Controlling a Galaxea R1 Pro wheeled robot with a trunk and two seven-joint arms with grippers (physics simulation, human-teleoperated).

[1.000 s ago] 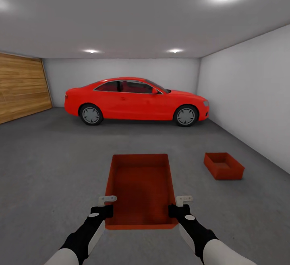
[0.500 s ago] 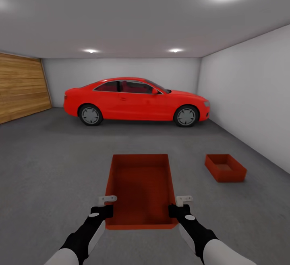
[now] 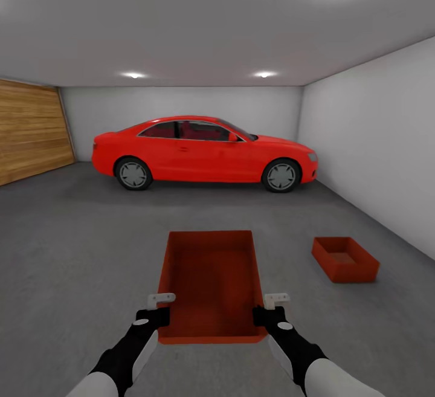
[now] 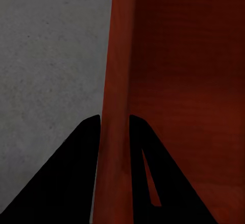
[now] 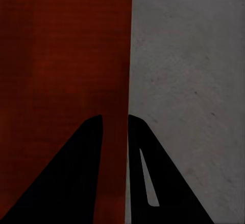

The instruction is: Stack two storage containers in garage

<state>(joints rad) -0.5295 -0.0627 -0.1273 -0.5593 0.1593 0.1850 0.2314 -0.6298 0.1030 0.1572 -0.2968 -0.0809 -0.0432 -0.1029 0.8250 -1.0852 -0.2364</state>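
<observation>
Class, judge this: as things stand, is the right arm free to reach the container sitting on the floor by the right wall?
Probably not. The right gripper is shut on the held container's wall, the left gripper likewise, and the floor container lies well ahead to the right.

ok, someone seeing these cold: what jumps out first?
The red car, parked side-on against the far wall, dominates the head view. Next is the red bin held up front and centre, the left gripper and right gripper each pinching a side wall; the wrist views show fingers astride those walls. A second bin sits on the grey floor to the right, near the side wall.
</observation>
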